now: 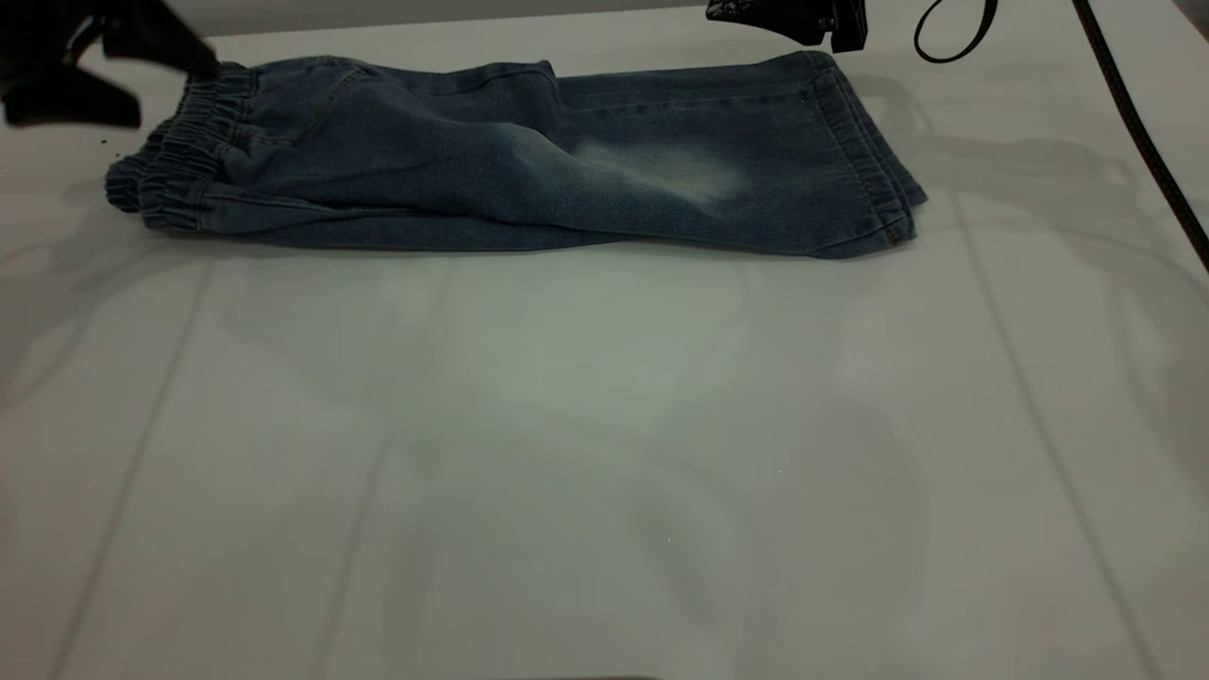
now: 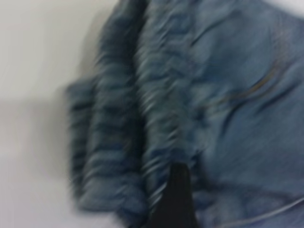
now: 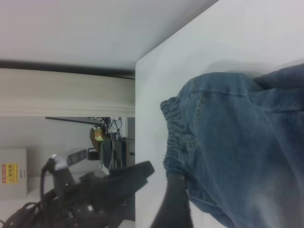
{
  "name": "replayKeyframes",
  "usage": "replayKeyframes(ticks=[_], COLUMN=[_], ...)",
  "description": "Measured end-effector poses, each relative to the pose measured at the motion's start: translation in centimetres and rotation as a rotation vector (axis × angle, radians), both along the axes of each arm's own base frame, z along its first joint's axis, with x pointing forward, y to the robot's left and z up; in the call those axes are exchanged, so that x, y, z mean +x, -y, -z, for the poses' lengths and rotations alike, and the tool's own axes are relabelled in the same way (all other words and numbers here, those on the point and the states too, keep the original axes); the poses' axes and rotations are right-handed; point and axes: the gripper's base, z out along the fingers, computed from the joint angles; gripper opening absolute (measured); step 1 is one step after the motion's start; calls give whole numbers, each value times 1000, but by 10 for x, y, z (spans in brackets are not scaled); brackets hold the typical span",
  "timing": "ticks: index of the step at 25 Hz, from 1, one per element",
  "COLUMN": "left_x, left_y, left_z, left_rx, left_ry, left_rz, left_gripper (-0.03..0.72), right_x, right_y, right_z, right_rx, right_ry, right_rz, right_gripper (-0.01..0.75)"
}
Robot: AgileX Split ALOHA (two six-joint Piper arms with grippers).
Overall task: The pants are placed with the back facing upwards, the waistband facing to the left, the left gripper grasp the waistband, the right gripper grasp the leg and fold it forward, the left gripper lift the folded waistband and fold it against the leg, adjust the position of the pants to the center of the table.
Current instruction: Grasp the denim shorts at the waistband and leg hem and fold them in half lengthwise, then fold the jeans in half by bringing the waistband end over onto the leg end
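Exterior view: pants [image 1: 529, 161] lie folded lengthwise at the bench's [image 1: 604, 453] far edge. Left gripper [image 1: 142, 57], upper left, touches the waistband [image 1: 179, 156]; it is wide open. It should pinch both layers before lifting toward the leg [image 1: 718, 170].

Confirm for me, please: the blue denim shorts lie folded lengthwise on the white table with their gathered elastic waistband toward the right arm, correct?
Not quite. In the exterior view the gathered elastic waistband points toward the left arm, whose left gripper sits at that end; the stitched leg hems face the right arm. The rest stands: the blue denim shorts lie folded lengthwise on the white table.
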Motion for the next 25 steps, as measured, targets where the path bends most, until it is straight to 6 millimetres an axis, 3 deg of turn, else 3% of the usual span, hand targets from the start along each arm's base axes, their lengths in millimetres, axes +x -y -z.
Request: replayKeyframes(ticks=[8, 18, 25], left_x=[-6, -4, 0], left_y=[-8, -9, -6], left_z=[10, 51, 50], left_rx=[-1, -66, -96], left_ry=[-126, -192, -145], left_rz=[-155, -259, -233], left_gripper=[592, 592, 571], right_x=[0, -2, -4], right_y=[0, -1, -1], right_z=[0, 2, 2], right_rx=[-4, -30, -31], right_ry=[0, 2, 0], right_rz=[-3, -27, -47], right_gripper=[552, 552, 552])
